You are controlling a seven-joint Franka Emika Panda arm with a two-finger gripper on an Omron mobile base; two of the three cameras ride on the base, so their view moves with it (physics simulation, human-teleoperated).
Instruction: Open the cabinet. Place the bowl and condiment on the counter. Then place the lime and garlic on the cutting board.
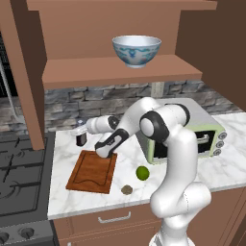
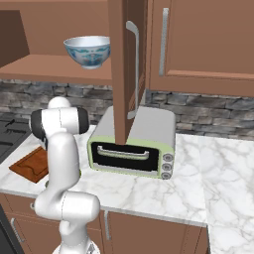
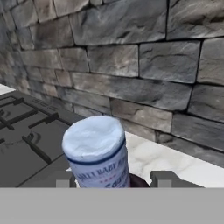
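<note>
**Bottle at the tabletop's back corner**

You see the condiment [image 3: 97, 151] upright between the end effector's [image 3: 114, 178] fingers, jaws open around it, beside the cutting board [image 1: 92, 171]. The bowl [image 1: 136, 50] sits on the cabinet [image 1: 120, 72] shelf; lime [image 1: 142, 173] and garlic [image 1: 127, 190] lie on the tabletop [image 1: 226, 163].

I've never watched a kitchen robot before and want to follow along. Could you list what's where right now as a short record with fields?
cabinet: open, doors swung out
bowl: on the cabinet shelf
bottle: upright on the counter near the stove, between the robot's fingers
fingers: one on each side of the bottle, open and not gripping it
cutting board: on the counter, nothing on it
lime: on the counter, right of the board
garlic: near the counter's front edge
toaster oven: right side of the counter
</note>
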